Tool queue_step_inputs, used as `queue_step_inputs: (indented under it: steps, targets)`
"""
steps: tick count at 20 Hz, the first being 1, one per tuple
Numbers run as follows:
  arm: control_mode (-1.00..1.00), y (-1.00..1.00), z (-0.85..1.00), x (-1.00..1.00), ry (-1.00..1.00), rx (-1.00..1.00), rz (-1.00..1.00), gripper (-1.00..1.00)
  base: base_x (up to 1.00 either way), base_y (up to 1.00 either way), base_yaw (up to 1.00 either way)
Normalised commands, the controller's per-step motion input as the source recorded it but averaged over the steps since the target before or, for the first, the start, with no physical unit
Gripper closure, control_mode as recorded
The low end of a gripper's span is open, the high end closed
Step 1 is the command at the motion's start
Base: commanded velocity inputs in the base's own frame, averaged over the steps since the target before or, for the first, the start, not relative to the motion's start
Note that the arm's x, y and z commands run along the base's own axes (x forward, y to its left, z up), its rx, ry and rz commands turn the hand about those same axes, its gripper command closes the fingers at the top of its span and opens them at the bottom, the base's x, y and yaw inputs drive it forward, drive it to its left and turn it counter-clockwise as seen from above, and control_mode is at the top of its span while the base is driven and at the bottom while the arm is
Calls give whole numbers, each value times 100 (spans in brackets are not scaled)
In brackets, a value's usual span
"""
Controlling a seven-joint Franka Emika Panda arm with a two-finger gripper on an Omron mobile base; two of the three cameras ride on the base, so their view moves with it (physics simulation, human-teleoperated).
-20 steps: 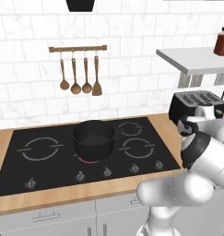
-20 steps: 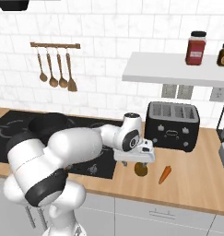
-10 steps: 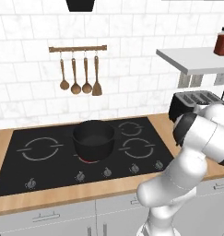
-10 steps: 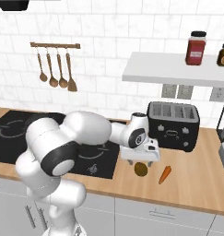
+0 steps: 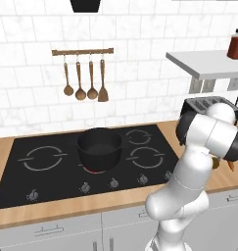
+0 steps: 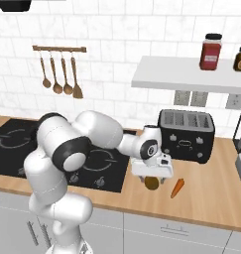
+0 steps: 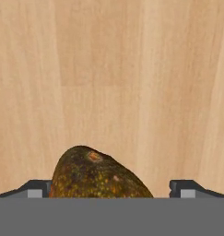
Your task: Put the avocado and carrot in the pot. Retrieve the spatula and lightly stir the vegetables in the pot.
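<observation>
The avocado lies on the wooden counter right of the cooktop, dark green-brown and speckled. My gripper hangs straight over it, open, one fingertip on each side of the fruit. In the hand view the avocado sits between the fingertips, with a gap on the right side only. The orange carrot lies just right of the avocado. The black pot stands on the middle of the cooktop, its inside dark. The spatula hangs on the wall rail.
A black toaster stands right behind the gripper. Brown wooden spoons and a wooden spatula hang on a wall rail. A shelf with jars hangs above the toaster. The counter's front edge is close to the avocado.
The hand has moved right, over the avocado, and come down around it. The jaws stayed open. Avocado, carrot and pot have not moved.
</observation>
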Motion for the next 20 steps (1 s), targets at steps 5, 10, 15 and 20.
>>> queue_step_inputs:
  steps: [5, 10, 15, 20]
  targets:
    - [-100, 0, -25, -10, 9, -2, 0, 100, 0, 0, 0]
    - [-100, 0, -8, 0, 1, -1, 0, 100, 0, 0, 0]
    - [-100, 22, 0, -1, 0, 0, 1, 100, 0, 0, 0]
    - [-100, 54, 6, -13, -4, 0, 3, 100, 0, 0, 0]
